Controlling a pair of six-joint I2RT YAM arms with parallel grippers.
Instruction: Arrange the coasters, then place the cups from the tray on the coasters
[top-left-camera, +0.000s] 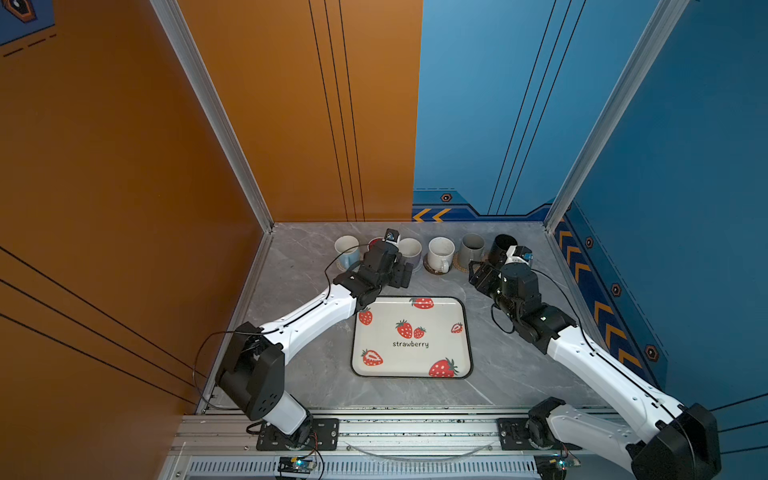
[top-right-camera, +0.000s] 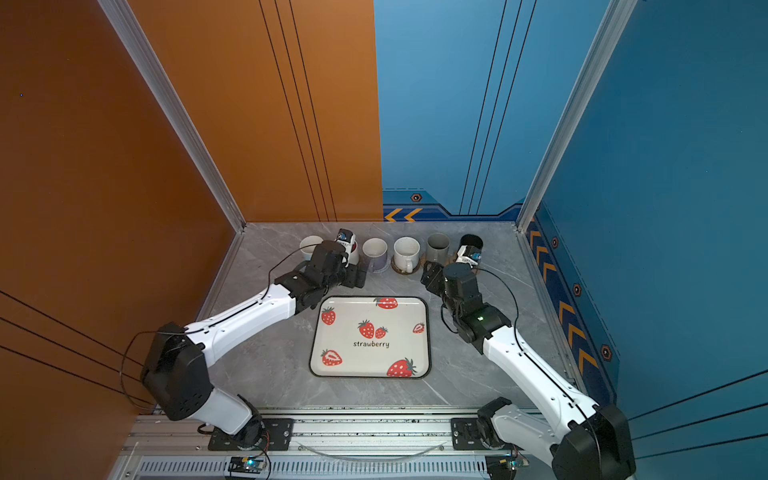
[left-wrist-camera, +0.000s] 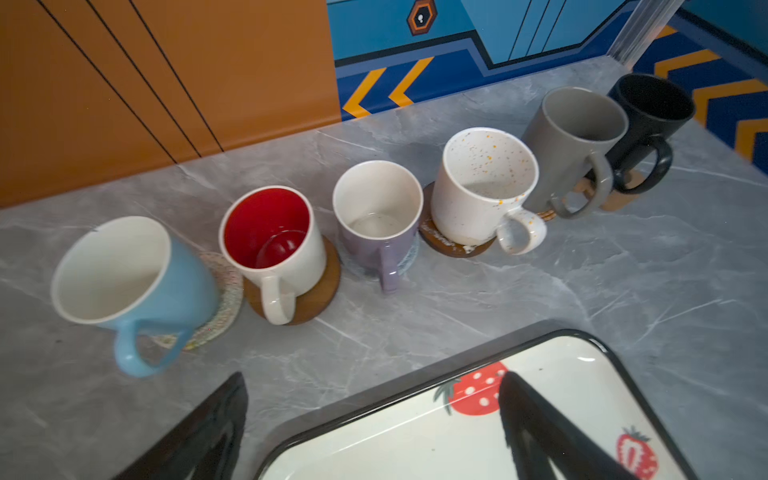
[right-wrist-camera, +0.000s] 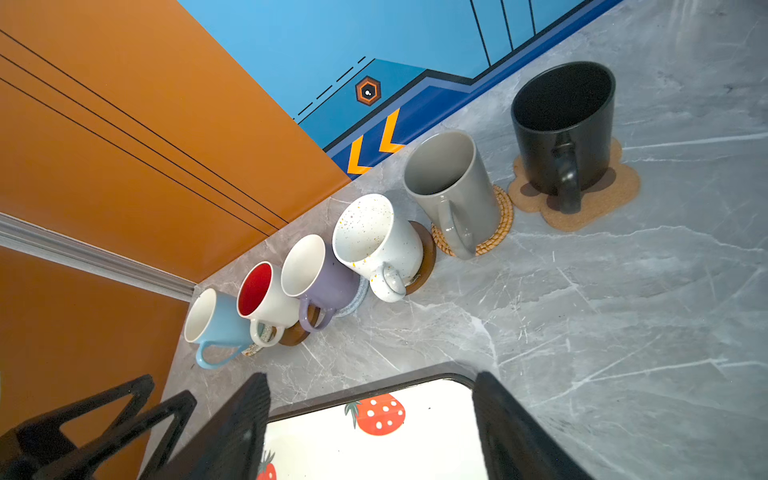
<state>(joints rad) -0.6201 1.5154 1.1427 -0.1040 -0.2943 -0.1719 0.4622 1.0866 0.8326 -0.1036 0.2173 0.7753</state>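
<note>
Mugs (left-wrist-camera: 469, 208) sit on coasters (left-wrist-camera: 320, 286) beyond tray (top-left-camera: 444, 353); left pincer (left-wrist-camera: 374, 378) and right pincer (right-wrist-camera: 370, 378) both spread.

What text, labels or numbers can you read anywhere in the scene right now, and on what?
"strawberry": dark lowercase print in the middle of the tray.
Pale marks on the brown wooden coaster under the speckled white mug: too blurred to read.
Nothing else legible; the wall carries only yellow chevrons and hexagon emblems.

Robot test booth — aluminium posts (top-left-camera: 216, 120), printed orange-blue panels (top-left-camera: 291, 124), marble-look tabletop (top-left-camera: 511, 357)
</note>
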